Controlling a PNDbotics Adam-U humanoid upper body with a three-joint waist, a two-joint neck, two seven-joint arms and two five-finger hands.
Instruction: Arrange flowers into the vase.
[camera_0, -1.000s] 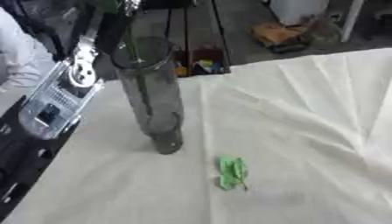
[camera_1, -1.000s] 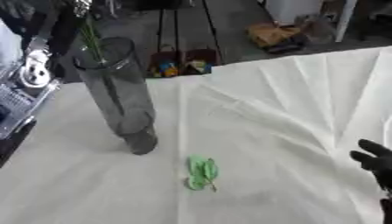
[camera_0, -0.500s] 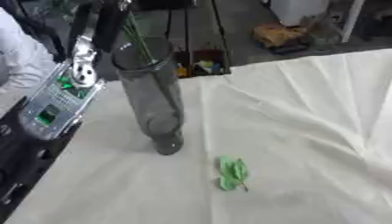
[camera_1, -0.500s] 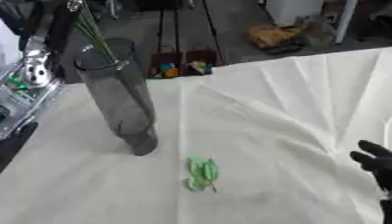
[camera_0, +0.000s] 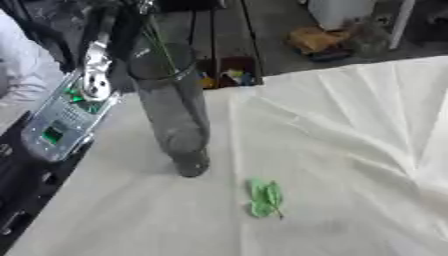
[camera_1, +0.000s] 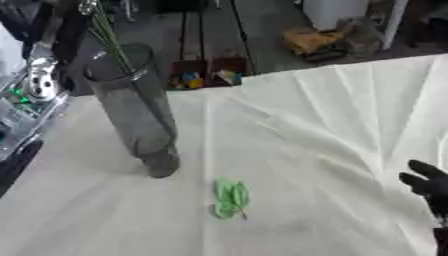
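Resting right hand (camera_1: 427, 184), fingers relaxed, empty

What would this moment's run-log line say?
left hand: holding stems, upper left | thin green stems: entering tall smoky glass vase | small green leaf: on white cloth | right hand: idle, lower right

Right hand (camera_1: 427, 184) low, fingers relaxed

A smoky grey, see-through vase (camera_0: 172, 114) with thin green stems (camera_1: 111, 39) stands on a creased cream cloth (camera_0: 350, 150), beside a bright green leaf (camera_0: 265, 198) and the black right hand (camera_1: 427, 184).
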